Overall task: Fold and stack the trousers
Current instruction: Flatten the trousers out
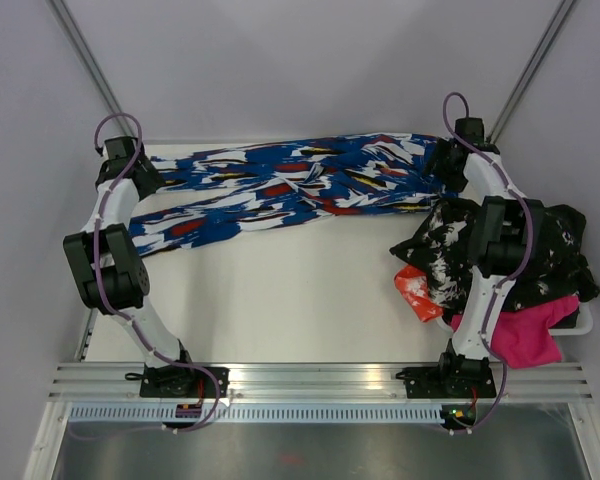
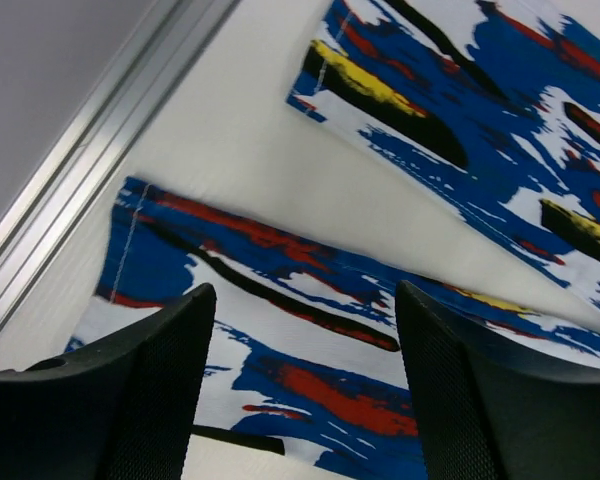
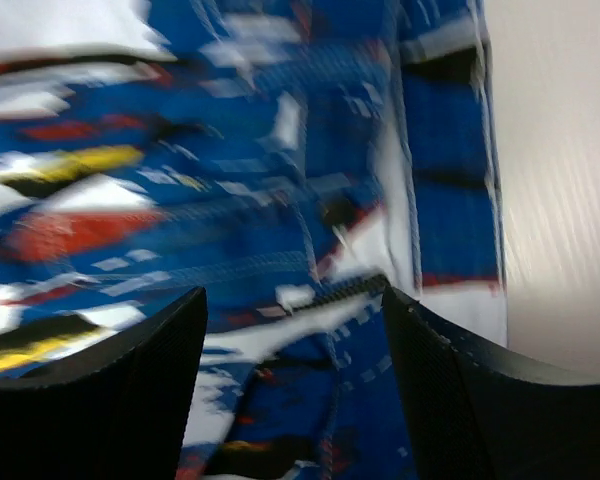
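Observation:
The trousers (image 1: 290, 185), royal blue with white, red, black and yellow splashes, lie spread across the far part of the table, waist at the right, leg ends at the left. My left gripper (image 1: 140, 178) hovers open over a leg hem (image 2: 280, 330); the other leg end (image 2: 460, 110) lies apart beyond it. My right gripper (image 1: 442, 165) is open above the waist end (image 3: 310, 220), its view blurred, nothing between the fingers.
A heap of clothes sits at the right: a black-and-white garment (image 1: 460, 250), a red-orange piece (image 1: 416, 290), a pink one (image 1: 525, 335), on a white tray (image 1: 583, 322). A metal rail (image 2: 90, 140) runs along the table's left edge.

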